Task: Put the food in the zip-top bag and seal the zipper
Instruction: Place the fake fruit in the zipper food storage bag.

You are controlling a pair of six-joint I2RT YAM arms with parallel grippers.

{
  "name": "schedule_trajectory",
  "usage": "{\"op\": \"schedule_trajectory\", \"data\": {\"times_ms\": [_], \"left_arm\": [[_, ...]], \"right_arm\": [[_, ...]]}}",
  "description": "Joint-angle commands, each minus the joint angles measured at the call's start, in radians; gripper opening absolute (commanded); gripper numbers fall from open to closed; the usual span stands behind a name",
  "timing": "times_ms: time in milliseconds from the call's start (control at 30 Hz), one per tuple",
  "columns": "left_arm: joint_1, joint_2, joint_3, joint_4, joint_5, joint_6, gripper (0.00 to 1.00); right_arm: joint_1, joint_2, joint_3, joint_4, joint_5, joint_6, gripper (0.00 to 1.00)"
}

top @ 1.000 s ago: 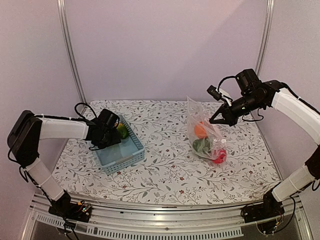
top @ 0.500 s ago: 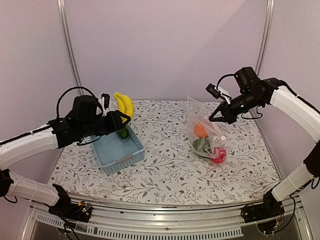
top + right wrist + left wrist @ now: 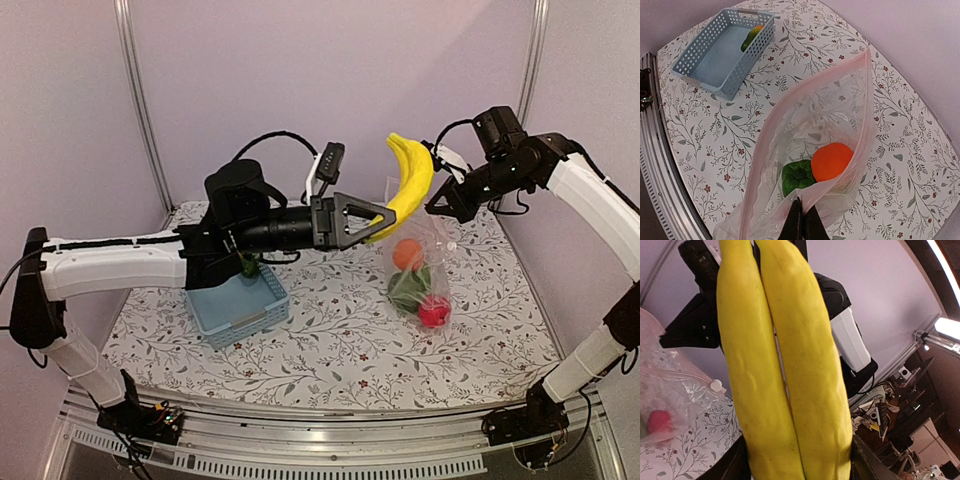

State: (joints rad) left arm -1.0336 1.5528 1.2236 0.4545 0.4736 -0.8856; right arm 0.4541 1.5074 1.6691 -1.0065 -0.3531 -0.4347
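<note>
Toy banana [image 3: 410,180] aloft beside the bag [image 3: 420,275], near the worktop's [image 3: 330,330] far right corner.
The left gripper [image 3: 374,220] clamps the seemingly light, stiff, slick banana low down; the right gripper [image 3: 437,207] pinches the limp bag's rim.

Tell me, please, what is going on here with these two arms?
The left gripper holds the yellow banana in the air, close to the mouth of the zip-top bag. The right gripper pinches the bag's upper edge and holds it up, with the zipper unsealed and the mouth open. Inside the bag lie an orange, a dark green piece and a red ball. One green-and-orange piece is in the blue basket.
</note>
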Motion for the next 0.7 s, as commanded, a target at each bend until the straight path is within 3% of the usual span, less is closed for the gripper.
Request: {"op": "schedule_trajectory", "data": {"times_ms": [0,300,667], "left_arm": [[-0.026,0.116,0.022,0.317,0.111,-0.220,0.30],[-0.030,0.329,-0.011,0.748,0.058,-0.649,0.26],[-0.019,0.517,0.016,0.959,-0.038,-0.952,0.23]], "right_arm": [[0.008,0.008,0.022,-0.006,0.053,0.006,0.00],[0.009,-0.037,0.009,0.029,0.108,0.011,0.00],[0.009,-0.111,-0.005,0.107,0.154,-0.013,0.00]]}}
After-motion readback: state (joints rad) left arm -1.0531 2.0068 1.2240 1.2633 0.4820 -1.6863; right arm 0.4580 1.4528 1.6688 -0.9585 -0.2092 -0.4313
